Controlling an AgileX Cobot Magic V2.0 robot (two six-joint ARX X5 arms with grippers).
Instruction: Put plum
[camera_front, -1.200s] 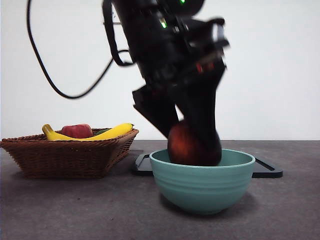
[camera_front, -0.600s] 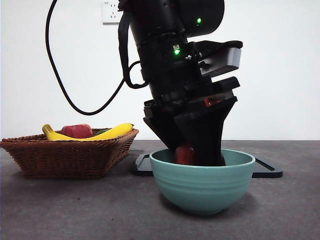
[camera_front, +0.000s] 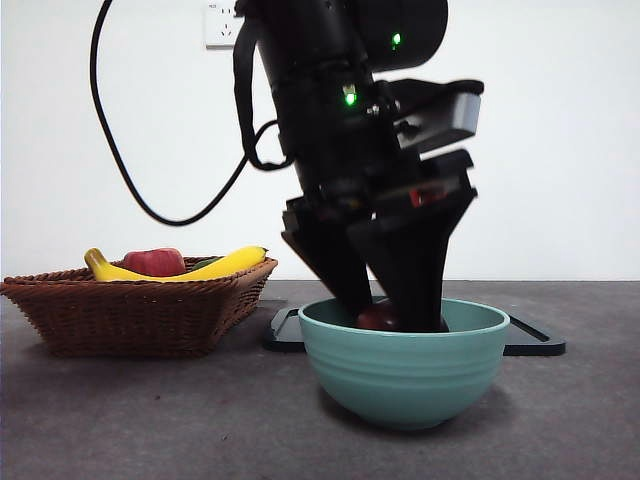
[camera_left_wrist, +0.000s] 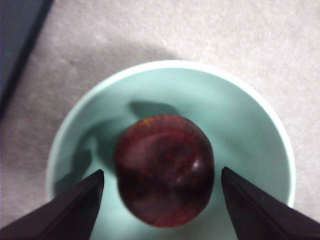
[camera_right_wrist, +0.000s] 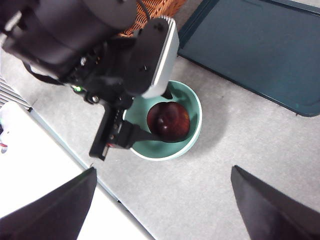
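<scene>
We see the plum (camera_left_wrist: 164, 170) lying in the bowl (camera_front: 404, 365), which stands near the front of the tabletop (camera_front: 150, 420). The left pincer (camera_left_wrist: 162, 200) hangs over the bowl with its jaws spread to either side of the plum, clear of it. Behind the bowl a flat tray (camera_front: 535, 340) lies on the tabletop, reaching out past both sides of the bowl. To the left of bowl and tray stands a basket (camera_front: 130, 310), well apart from the bowl, with a banana (camera_front: 215, 266) and an apple (camera_front: 153, 261) in it. The right pincer (camera_right_wrist: 160, 210) hangs high above the tabletop, jaws wide.
</scene>
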